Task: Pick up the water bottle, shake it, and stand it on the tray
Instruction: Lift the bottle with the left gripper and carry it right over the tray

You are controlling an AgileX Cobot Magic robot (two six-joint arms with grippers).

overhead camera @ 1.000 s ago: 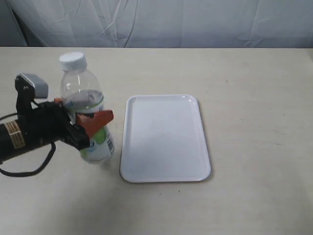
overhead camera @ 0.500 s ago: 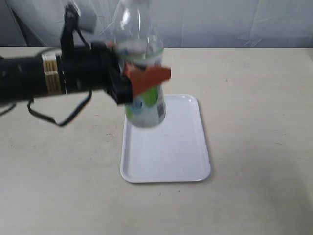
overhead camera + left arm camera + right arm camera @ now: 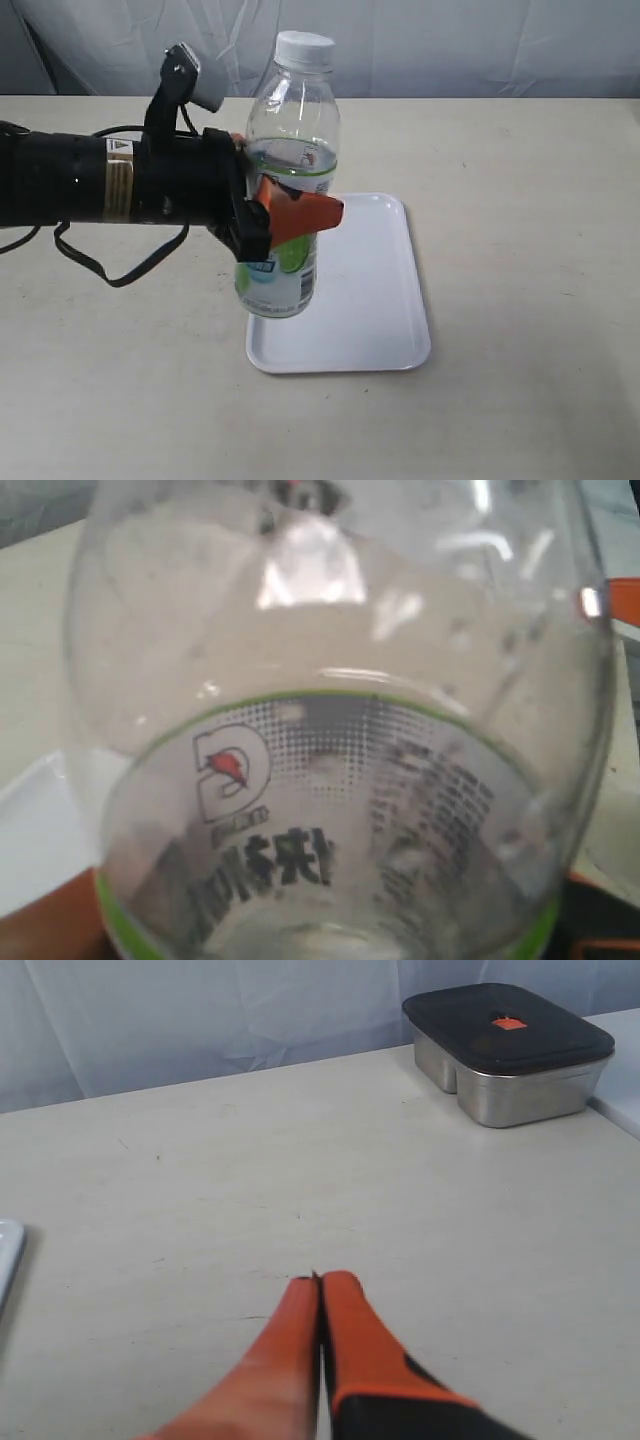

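Note:
The clear water bottle (image 3: pixel 290 160), with a white cap and a white-and-green label, hangs upright and slightly tilted in the air over the left edge of the white tray (image 3: pixel 365 300). My left gripper (image 3: pixel 285 205) is shut on the bottle's middle, its orange fingers (image 3: pixel 300 213) across the label. In the left wrist view the water bottle (image 3: pixel 330 780) fills the picture, label lettering facing away from the camera. My right gripper (image 3: pixel 318 1285) is shut with nothing in it, orange fingers pressed together low over bare table; it does not show in the exterior view.
A steel lunch box (image 3: pixel 510 1050) with a dark lid stands far off beyond the right gripper. A grey cloth backdrop hangs behind the beige table (image 3: pixel 520 200). The left arm's black body (image 3: pixel 100 185) stretches in from the left edge.
The left arm lifted the bottle from the table left of the tray, swung it up and right, then brought it lower over the tray's left edge.

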